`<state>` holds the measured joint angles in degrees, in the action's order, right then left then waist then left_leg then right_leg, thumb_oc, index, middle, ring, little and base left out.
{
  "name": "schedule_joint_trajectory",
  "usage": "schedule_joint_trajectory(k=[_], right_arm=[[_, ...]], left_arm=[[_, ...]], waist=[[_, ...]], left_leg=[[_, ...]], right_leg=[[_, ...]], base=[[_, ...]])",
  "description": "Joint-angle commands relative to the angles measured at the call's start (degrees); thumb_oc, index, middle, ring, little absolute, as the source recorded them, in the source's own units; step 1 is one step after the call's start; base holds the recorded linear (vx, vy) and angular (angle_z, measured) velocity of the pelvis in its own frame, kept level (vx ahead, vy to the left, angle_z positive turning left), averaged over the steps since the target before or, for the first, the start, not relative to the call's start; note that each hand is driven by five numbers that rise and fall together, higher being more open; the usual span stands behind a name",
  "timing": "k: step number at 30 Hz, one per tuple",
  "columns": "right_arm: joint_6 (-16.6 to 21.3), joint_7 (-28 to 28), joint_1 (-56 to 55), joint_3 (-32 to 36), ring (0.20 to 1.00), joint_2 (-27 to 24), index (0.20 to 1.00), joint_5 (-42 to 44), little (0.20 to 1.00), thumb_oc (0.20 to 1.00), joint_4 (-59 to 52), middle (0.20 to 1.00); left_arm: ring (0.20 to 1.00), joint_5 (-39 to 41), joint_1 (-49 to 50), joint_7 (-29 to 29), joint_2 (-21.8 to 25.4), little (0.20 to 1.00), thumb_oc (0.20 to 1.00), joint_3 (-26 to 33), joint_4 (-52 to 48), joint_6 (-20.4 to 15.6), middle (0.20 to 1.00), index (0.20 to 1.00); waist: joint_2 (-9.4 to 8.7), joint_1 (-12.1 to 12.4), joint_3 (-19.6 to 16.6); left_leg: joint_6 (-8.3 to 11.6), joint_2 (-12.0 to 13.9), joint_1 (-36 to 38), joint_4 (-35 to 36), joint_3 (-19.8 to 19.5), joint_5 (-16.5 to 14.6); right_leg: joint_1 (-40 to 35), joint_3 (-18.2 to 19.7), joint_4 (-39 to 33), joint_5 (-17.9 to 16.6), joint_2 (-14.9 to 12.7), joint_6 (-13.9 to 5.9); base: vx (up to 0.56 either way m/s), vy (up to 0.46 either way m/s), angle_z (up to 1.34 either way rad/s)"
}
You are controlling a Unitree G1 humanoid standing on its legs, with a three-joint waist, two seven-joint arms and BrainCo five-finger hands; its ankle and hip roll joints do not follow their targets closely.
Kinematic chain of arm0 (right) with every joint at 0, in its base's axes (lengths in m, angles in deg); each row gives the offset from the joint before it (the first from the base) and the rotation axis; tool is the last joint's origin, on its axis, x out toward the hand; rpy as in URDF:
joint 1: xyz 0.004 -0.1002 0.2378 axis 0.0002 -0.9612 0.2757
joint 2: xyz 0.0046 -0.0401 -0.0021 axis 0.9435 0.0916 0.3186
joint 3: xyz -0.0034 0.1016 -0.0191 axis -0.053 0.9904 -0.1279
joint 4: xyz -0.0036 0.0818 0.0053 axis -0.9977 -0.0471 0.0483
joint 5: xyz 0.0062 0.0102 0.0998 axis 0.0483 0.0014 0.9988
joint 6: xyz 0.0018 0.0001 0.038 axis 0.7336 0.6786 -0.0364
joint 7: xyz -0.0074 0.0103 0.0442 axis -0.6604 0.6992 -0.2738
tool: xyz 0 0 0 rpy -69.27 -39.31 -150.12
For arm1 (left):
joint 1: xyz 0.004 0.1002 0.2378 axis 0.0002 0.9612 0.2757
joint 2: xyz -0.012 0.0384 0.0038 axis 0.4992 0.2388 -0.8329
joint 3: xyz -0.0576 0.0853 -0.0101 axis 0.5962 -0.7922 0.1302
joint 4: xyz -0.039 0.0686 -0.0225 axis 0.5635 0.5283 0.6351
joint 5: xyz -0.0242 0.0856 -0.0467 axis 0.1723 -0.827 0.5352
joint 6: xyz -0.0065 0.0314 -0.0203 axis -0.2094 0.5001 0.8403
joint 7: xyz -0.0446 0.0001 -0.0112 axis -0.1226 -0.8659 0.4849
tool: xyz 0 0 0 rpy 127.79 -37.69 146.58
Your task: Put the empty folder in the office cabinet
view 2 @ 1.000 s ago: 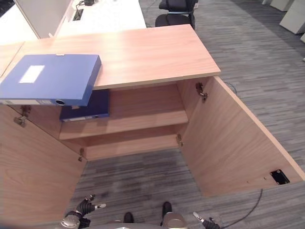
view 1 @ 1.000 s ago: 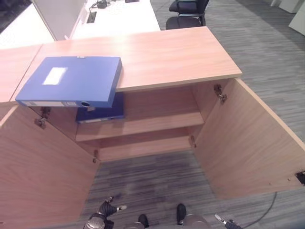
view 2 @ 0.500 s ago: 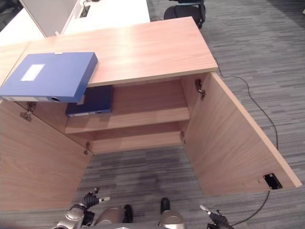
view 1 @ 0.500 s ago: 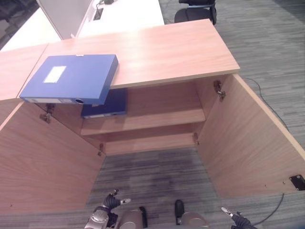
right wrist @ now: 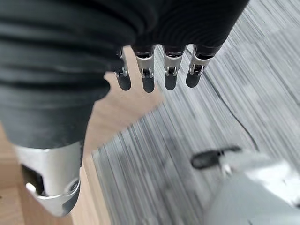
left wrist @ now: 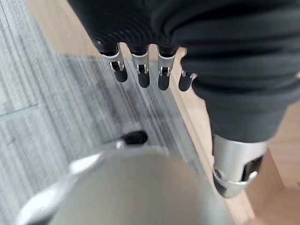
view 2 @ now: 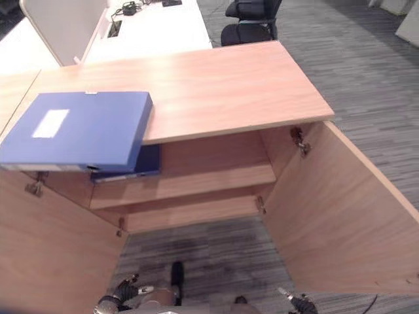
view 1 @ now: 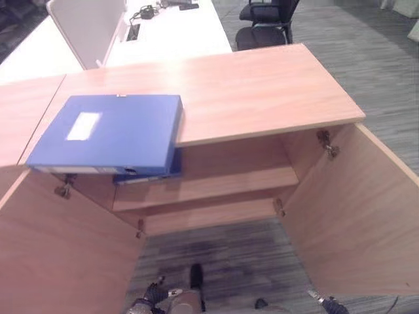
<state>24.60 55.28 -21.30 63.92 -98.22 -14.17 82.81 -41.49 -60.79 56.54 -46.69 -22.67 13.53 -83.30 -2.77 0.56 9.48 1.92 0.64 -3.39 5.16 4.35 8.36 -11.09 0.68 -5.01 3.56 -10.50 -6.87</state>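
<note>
A blue box folder (view 1: 108,134) with a white label lies flat on the wooden cabinet top (view 1: 255,91), its near end hanging over the front edge at the left. A second blue folder (view 2: 127,167) lies on the upper shelf inside the open cabinet, right under the first. My left hand (view 1: 152,297) hangs low by the floor at the bottom left, fingers (left wrist: 140,70) relaxed and holding nothing. My right hand (view 2: 298,303) hangs at the bottom right, its fingers (right wrist: 159,70) likewise relaxed and empty. Both hands are far below the folders.
Both cabinet doors stand wide open: the left door (view 1: 59,255) and the right door (view 1: 357,216) flank the opening. An inner shelf (view 1: 216,183) has free room to the right. Beyond stand a white desk (view 1: 167,29) and a black office chair (view 1: 265,19).
The whole picture has shifted, so the camera moved closer to the cabinet. The folders lie as before. Both hands stay low and sit nearer the bottom edge.
</note>
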Motion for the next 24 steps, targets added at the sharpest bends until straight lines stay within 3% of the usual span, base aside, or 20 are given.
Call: schedule_joint_trajectory(k=[1,3,5,6,10,14,15,16,19,24], right_arm=[[0.3,-0.2,1.4,-0.7,1.000,-2.6,1.000,0.1,1.000,1.000,0.0,1.000],[0.2,-0.3,1.8,-0.8,1.000,-2.3,1.000,0.0,1.000,1.000,0.0,1.000],[0.7,-0.3,3.4,-1.2,1.000,-1.2,1.000,0.9,1.000,1.000,-2.0,1.000],[0.7,-0.3,3.4,-1.2,1.000,-1.2,1.000,0.9,1.000,1.000,-2.0,1.000],[1.1,-0.6,5.1,-2.3,1.000,0.3,1.000,1.5,1.000,1.000,-4.6,1.000],[1.2,-0.7,4.7,-2.7,1.000,0.8,1.000,1.7,1.000,1.000,-5.6,1.000],[1.5,-0.6,3.9,-2.7,1.000,1.2,1.000,2.4,1.000,1.000,-5.9,1.000],[1.5,-0.7,3.9,-2.7,1.000,1.2,1.000,2.4,1.000,1.000,-5.9,1.000],[1.2,-0.7,3.0,-2.9,1.000,1.1,1.000,2.0,1.000,1.000,-5.1,1.000],[0.9,-0.8,2.3,-3.1,1.000,0.8,1.000,0.5,1.000,1.000,-4.4,1.000]], left_arm=[[1.000,-2.2,-1.2,-0.1,-0.8,1.000,1.000,-0.4,0.5,-0.6,1.000,1.000],[1.000,-2.0,-1.4,-0.3,-0.5,1.000,1.000,-0.3,0.2,-0.6,1.000,1.000],[1.000,-1.2,-2.8,-0.8,1.0,1.000,1.000,0.2,-1.5,-0.7,1.000,1.000],[1.000,-1.2,-2.9,-0.8,1.0,1.000,1.000,0.2,-1.6,-0.7,1.000,1.000],[1.000,-0.3,-4.2,-1.3,2.2,1.000,1.000,0.8,-3.6,-1.0,1.000,1.000],[1.000,0.1,-4.5,-1.5,2.4,1.000,1.000,1.1,-3.8,-1.2,1.000,1.000],[1.000,1.1,-5.3,-1.7,2.4,1.000,1.000,0.8,-3.7,-1.6,1.000,1.000],[1.000,1.1,-5.3,-1.7,2.4,1.000,1.000,0.7,-3.7,-1.7,1.000,1.000],[1.000,1.3,-4.9,-2.0,2.1,1.000,1.000,1.1,-3.8,-1.9,1.000,1.000],[1.000,1.3,-4.1,-1.8,1.6,1.000,1.000,1.2,-3.7,-2.0,1.000,1.000]], waist=[[1.41,1.2,-0.7],[0.98,1.5,-1.0],[0.65,1.3,-1.1],[0.62,1.4,-1.1],[2.21,0.8,0.6],[2.23,0.4,0.8],[2.30,-0.2,0.6],[2.31,-0.3,0.6],[1.63,-0.7,-0.4],[1.33,0.3,-1.6]], left_leg=[[3.07,4.7,-3.6,-2.3,-0.6,-0.5],[2.14,3.9,-3.1,-2.6,0.0,-1.5],[0.28,1.9,-1.1,-1.1,0.9,-3.9],[0.24,1.9,-1.1,-1.1,1.0,-3.9],[-1.18,1.8,1.6,-0.2,0.8,-5.3],[-1.02,1.4,3.0,-0.2,0.3,-6.2],[-0.41,1.7,3.8,-0.2,-0.2,-6.9],[-0.38,1.7,3.9,-0.3,-0.3,-7.0],[-0.23,1.2,4.9,-0.2,-0.3,-7.1],[0.79,1.9,4.6,-0.2,-0.1,-7.2]], right_leg=[[-1.4,1.0,0.7,2.8,4.0,-0.16],[-0.8,1.2,2.3,2.7,2.9,-1.10],[3.5,1.0,9.8,1.9,1.8,-3.50],[3.7,1.1,10.1,2.0,1.7,-3.54],[10.9,-0.8,23.4,-2.6,2.6,-6.93],[11.1,-2.5,21.6,-2.2,1.8,-6.32],[10.6,-4.0,14.2,-0.7,0.4,-4.41],[10.4,-4.1,14.2,-0.7,0.5,-4.39],[8.5,-0.2,9.3,-1.2,0.1,-4.15],[6.0,-0.8,5.7,-1.5,-0.5,-3.96]], base=[[0.14,0.178,-0.14],[0.16,0.203,-0.17],[0.11,0.225,-0.17],[0.02,0.162,-0.18],[0.03,0.125,-0.32],[0.10,0.019,0.11],[0.14,-0.071,0.20],[0.16,-0.083,0.14],[0.06,-0.064,0.29],[0.00,-0.109,0.06]])
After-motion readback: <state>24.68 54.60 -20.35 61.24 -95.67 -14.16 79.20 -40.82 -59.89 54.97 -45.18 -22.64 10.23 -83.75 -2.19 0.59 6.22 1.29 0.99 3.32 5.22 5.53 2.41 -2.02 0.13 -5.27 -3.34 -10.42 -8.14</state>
